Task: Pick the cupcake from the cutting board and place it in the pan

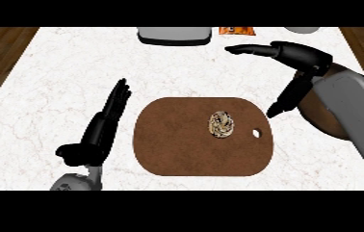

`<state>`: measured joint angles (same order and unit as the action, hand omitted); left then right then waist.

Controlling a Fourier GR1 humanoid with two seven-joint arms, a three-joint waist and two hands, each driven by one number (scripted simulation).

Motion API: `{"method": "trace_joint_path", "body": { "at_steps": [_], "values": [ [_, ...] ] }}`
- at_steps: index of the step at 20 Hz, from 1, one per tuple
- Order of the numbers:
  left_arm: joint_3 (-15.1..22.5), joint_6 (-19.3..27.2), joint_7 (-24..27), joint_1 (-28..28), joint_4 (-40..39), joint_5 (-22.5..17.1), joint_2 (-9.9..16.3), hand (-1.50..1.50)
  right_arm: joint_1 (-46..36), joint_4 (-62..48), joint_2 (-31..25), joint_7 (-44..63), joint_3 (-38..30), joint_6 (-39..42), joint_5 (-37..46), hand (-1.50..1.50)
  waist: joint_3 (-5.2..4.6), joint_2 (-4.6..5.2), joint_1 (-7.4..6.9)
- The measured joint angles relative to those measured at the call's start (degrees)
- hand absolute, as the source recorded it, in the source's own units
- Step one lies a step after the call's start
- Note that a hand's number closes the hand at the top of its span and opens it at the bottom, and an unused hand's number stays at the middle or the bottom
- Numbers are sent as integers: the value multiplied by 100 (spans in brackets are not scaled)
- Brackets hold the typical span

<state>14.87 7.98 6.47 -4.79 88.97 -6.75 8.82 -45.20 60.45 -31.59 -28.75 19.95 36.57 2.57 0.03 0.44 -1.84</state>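
One cupcake (222, 124) on the cutting board (177, 144), left of and below the open, empty right hand (298, 58).

Single head view, looking steeply down at the white marble desk (78, 67) from the robot's side. Forearms enter from the lower and right edges. Brown rounded wooden cutting board (177, 139) sits centre frame, fairly close. Far desk edge is cropped at top.

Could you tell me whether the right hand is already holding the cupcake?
No, the cupcake sits alone on the cutting board, while the right hand is open above and to its right, apart from it.
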Motion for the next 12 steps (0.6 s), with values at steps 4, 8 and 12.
{"method": "trace_joint_path", "body": {
  "at_steps": [4, 8, 12],
  "values": [
    [-23, 4, 36, 2, -42, 34, -17, 0, -268, 138, 189, 126, 663, -102, 704, -150, -3, -11, 15],
    [-27, -15, 58, 145, 13, 60, 5, 0, -224, 331, 295, -7, 1326, -335, 1498, -150, -3, -23, 50],
    [-62, -76, -7, 170, 80, 25, 9, 0, -126, 301, 473, -103, 1864, -626, 2299, -150, -2, -29, 82]
  ]
}}
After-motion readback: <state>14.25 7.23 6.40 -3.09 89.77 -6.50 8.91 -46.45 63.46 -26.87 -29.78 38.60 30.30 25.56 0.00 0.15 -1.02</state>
